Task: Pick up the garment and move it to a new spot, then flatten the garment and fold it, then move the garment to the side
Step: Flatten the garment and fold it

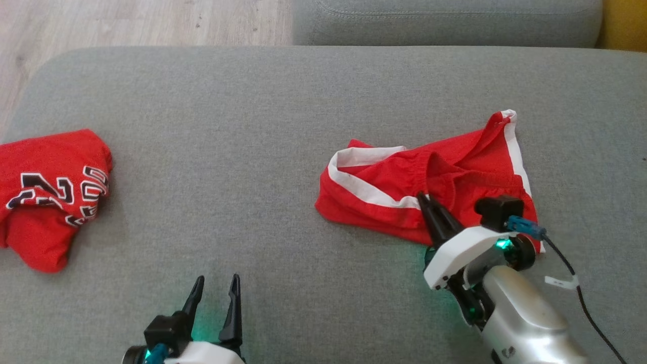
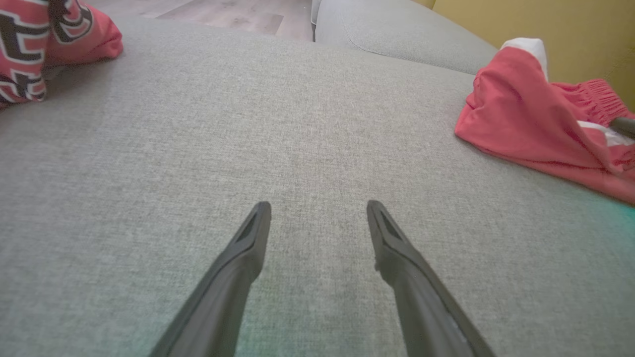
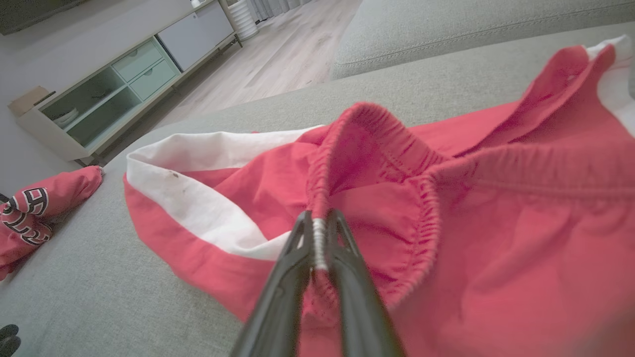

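The garment [image 1: 404,177] is a pair of red shorts with white side stripes, lying crumpled on the grey cushion at the right. My right gripper [image 1: 423,198] is shut on the garment's gathered waistband near its front edge; in the right wrist view the two fingers pinch a fold of fabric [image 3: 320,233] between them, with the garment [image 3: 471,208] spread beyond. My left gripper [image 1: 216,284] stands open over bare cushion at the lower left, nothing between its fingers [image 2: 248,243]. The left wrist view has the garment [image 2: 526,119] at its right edge.
A second red garment [image 1: 48,194] with black and white lettering lies bunched at the cushion's left edge. Another grey cushion [image 1: 445,20] sits behind, wooden floor [image 1: 141,23] at the far left. A pale cabinet [image 3: 124,84] stands across the room.
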{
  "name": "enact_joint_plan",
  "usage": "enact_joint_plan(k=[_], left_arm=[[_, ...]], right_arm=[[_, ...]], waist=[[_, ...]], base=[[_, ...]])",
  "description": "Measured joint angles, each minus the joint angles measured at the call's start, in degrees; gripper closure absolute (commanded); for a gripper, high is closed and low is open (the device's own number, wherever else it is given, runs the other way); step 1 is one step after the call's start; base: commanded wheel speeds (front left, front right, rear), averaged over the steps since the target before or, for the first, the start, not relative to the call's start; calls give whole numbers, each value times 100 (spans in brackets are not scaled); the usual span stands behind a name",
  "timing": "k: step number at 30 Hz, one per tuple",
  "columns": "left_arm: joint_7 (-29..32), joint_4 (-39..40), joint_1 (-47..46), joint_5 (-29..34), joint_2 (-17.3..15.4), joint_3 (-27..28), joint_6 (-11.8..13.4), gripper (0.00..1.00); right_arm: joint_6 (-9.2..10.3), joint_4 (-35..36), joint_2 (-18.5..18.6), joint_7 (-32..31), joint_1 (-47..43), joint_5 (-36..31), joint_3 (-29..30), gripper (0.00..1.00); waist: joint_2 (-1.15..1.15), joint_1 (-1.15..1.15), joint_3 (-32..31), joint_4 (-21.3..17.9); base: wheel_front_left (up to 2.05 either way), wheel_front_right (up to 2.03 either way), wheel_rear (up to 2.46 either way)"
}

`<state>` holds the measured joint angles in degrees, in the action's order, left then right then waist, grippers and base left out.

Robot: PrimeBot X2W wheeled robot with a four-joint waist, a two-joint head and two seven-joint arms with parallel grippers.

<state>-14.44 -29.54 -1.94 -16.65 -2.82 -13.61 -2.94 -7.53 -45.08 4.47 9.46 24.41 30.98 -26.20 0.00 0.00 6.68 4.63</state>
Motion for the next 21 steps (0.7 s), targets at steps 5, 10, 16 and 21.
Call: enact_joint_plan(k=[5,10,16,21], left_arm=[[0,1,0,-58,0,-52,21,0],[0,-1,-15,-110,1,-162,22,0],[-1,-55,-17,-110,0,-182,23,0],[0,-108,9,-110,0,-163,44,0]], right_arm=[[0,5,160,145,90,30,-4,100],[0,380,368,381,828,-129,25,100],[0,992,467,479,2502,-452,-91,100],[0,1287,465,517,2952,-434,-766,100]], waist=[[0,0,-14,27],[0,0,-14,140],[0,0,-102,356],[0,0,-250,437]], base=[[0,0,0],[0,0,0],[0,0,0],[0,0,0]])
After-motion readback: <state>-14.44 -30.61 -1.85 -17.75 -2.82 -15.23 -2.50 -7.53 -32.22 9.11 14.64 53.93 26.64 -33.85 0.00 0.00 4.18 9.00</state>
